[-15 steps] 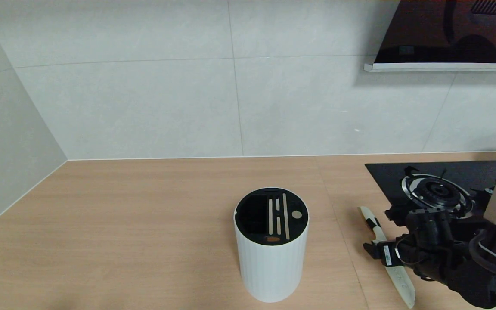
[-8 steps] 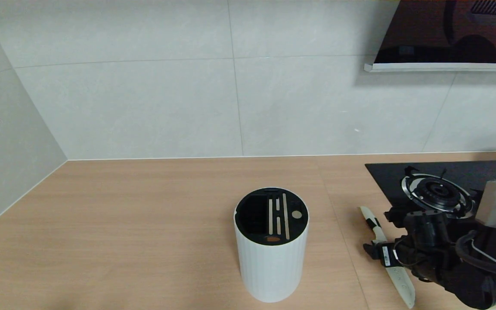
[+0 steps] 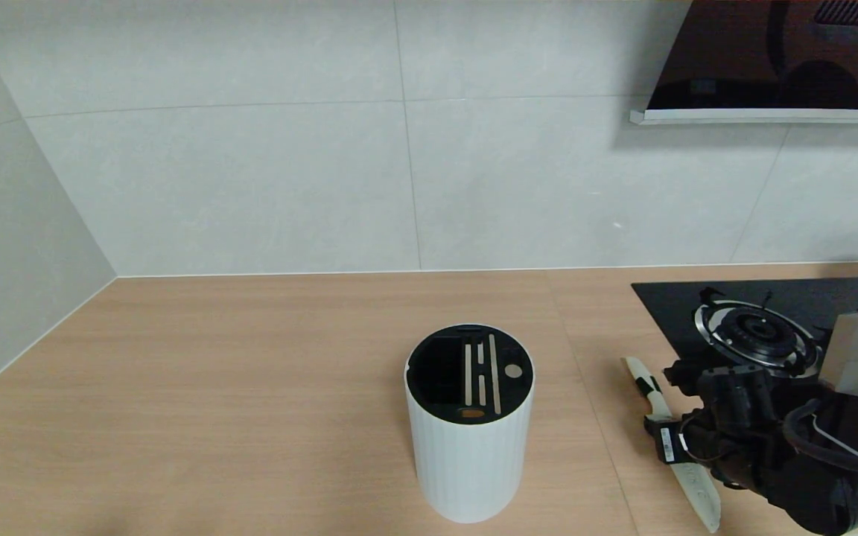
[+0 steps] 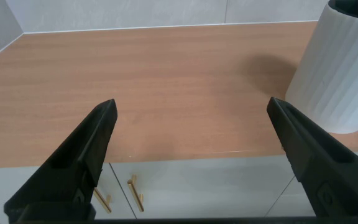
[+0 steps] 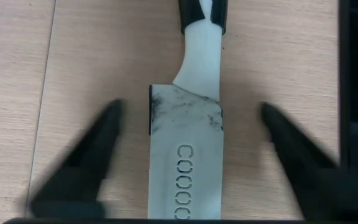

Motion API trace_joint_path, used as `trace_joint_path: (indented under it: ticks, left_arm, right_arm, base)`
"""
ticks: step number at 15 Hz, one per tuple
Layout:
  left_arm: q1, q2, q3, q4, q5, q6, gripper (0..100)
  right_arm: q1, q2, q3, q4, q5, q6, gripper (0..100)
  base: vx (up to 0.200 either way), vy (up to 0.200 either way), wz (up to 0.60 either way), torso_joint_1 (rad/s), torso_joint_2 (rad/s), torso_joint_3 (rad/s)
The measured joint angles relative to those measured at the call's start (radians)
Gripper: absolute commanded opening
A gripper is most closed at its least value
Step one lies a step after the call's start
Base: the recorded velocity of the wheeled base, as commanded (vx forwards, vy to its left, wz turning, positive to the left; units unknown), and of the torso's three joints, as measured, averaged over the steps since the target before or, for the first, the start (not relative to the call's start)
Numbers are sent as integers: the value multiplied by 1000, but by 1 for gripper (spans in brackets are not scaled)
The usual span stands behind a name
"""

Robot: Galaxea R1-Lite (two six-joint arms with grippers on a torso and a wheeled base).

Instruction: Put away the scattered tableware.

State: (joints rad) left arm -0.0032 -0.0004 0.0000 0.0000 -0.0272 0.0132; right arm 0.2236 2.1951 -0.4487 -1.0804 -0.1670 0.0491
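Right gripper (image 5: 188, 167) points down at a slant, jaws spread wide; left gripper (image 4: 191, 155) faces forward, jaws likewise spread wide

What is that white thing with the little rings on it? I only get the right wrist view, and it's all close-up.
Observer: A knife. The head view shows both its ends: it lies flat on the wooden counter, beside a gas stove.
Visitor: Where would it go?
Observer: Probably into the white knife holder, which stands on the counter to the robot's left of the knife. Its black top has open slots.
Visitor: Is the other arm doing anything?
Observer: The left end effector is open and holds nothing. It hangs near the counter's front edge, with the knife holder off to one side.
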Motion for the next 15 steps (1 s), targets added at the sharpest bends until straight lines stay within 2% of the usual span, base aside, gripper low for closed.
trace_joint_path:
  ticks: [10,15]
  left_arm:
    - [0,0,0,0,0,0,100]
    - [0,0,0,0,0,8,100]
  right_arm:
    - [0,-13,7,7,-2,1,0]
    - [15,-133,60,3,4,-4,0]
  base:
    - [0,0,0,0,0,0]
    - [0,0,0,0,0,0]
